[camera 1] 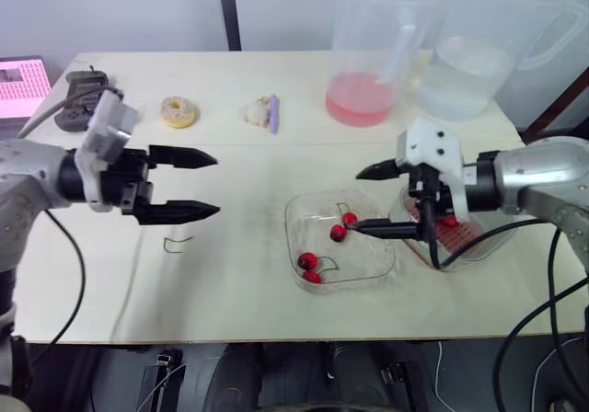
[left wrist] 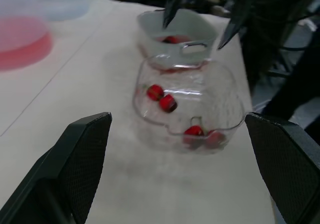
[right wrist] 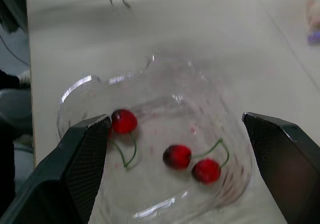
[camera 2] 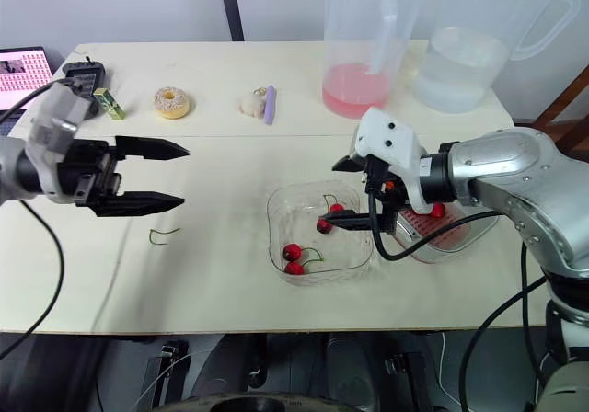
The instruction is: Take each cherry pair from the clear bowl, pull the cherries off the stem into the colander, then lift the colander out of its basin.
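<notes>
Our right gripper [camera 1: 357, 200] hovers fingers wide over the clear bowl [camera 1: 368, 267] near the table's [camera 1: 230, 288] front edge, with two cherry pairs [camera 1: 308, 261] inside. Our left gripper [camera 1: 217, 186] is also wide, well apart toward the left edge.

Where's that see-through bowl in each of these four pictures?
Left eye view: the clear bowl is right of centre, in the lower half.
Right eye view: about centre, in the lower half.
Left wrist view: centre.
Right wrist view: centre, close up.
Shared landmark: the red cherries inside it.
</notes>
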